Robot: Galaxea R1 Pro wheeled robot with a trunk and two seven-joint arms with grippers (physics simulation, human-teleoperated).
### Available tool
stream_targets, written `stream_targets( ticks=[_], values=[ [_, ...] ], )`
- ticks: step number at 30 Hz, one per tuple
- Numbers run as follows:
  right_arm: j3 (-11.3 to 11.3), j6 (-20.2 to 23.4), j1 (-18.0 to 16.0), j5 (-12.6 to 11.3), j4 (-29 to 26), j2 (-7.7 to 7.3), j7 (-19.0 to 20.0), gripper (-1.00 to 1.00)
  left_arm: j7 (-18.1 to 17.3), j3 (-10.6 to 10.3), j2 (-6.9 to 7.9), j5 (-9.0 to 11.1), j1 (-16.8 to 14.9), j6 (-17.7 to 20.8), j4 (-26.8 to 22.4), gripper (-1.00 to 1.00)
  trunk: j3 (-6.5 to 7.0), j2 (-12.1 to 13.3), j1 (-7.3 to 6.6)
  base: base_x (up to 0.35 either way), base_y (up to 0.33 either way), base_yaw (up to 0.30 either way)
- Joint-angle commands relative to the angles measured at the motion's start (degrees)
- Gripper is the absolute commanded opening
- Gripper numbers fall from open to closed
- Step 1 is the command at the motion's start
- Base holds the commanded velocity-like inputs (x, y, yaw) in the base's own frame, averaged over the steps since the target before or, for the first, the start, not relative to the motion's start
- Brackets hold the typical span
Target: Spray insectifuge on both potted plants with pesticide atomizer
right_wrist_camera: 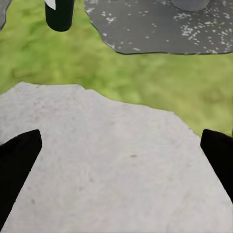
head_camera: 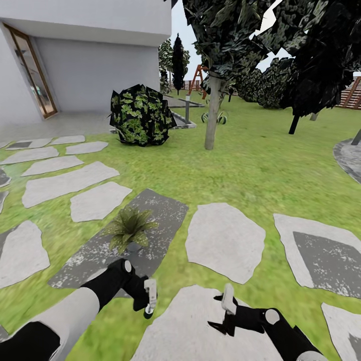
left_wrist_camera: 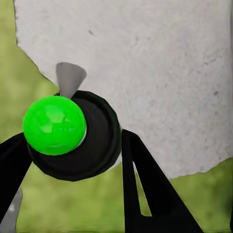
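A potted plant (head_camera: 129,228), a low rosette of pointed green leaves, stands on a dark grey stepping stone (head_camera: 160,210) just ahead of my left arm. My left gripper (head_camera: 146,300) is shut on the pesticide atomizer (left_wrist_camera: 94,145), a black cylinder held between both fingers (left_wrist_camera: 145,189). A bright green ball (left_wrist_camera: 54,124) shows at its end, and no red top is visible. The right wrist view catches the atomizer's dark body (right_wrist_camera: 59,14) and the edge of a grey pot (right_wrist_camera: 191,4). Over a pale stone, my right gripper (head_camera: 226,307) is open and holds nothing.
Pale stepping stones (head_camera: 224,240) lie across the lawn. Ahead stand a thin tree trunk (head_camera: 212,113), a dark leafy bush (head_camera: 142,115) and a small striped-leaf plant (head_camera: 214,118). A white house wall (head_camera: 95,75) is at the left; paving curves in at the right edge (head_camera: 351,155).
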Motion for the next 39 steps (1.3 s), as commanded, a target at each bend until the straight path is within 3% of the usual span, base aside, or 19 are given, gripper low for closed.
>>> stream_targets(
  ticks=[1, 5, 10, 15, 18, 21, 29, 39],
  values=[
    [0.11, -0.21, -0.03, 0.22, -1.39, 0.11, 1.64, -1.0, -0.23, -1.29, -0.33, 0.13, -0.02, 0.51, -0.15, -1.0, -0.05, -0.02, -0.01, 0.0, 0.0, 0.0],
    [0.11, -0.21, -0.03, 0.17, -2.35, 1.36, 3.54, -1.0, -0.23, -1.6, -0.64, 0.23, -0.02, 0.43, -0.21, -1.0, -0.05, -0.02, -0.01, 0.0, 0.0, 0.0],
    [0.11, -0.19, -0.03, 0.09, -3.48, 2.35, 4.5, -1.0, -0.23, -4.04, -1.38, 0.3, 0.02, 0.37, -0.24, -1.0, -0.05, -0.02, -0.01, 0.0, 0.0, 0.0],
    [0.11, -0.13, -0.03, 0.01, -5.01, 3.82, 5.3, -1.0, -0.23, -4.7, -2.88, 0.31, 0.04, -0.67, -0.24, -1.0, -0.05, -0.02, -0.01, 0.0, 0.0, 0.0],
    [0.11, -0.12, -0.03, -0.01, -5.33, 4.78, 5.36, -1.0, -0.23, -7.01, -3.49, 0.31, 0.07, -1.3, -0.24, -1.0, -0.05, -0.02, -0.01, 0.0, 0.0, 0.0],
    [0.11, -0.12, -0.03, -0.01, -5.55, 5.04, 5.37, -1.0, -0.23, -7.84, -3.89, 0.31, 0.07, -1.4, -0.24, -1.0, -0.05, -0.02, -0.01, 0.0, 0.0, 0.0],
    [0.11, -0.12, -0.03, -0.01, -6.16, 5.19, 5.37, -1.0, -0.03, -8.07, -5.71, 0.23, 0.07, -1.57, -0.9, -1.0, -0.05, -0.02, -0.01, 0.0, 0.0, 0.0],
    [0.11, -0.09, -0.74, -0.01, -6.2, 6.62, 5.35, -1.0, 0.47, -8.16, -7.63, 0.13, 0.07, -1.51, -1.13, -1.0, -0.05, -0.02, -0.01, 0.0, 0.0, 0.0]
  ],
)
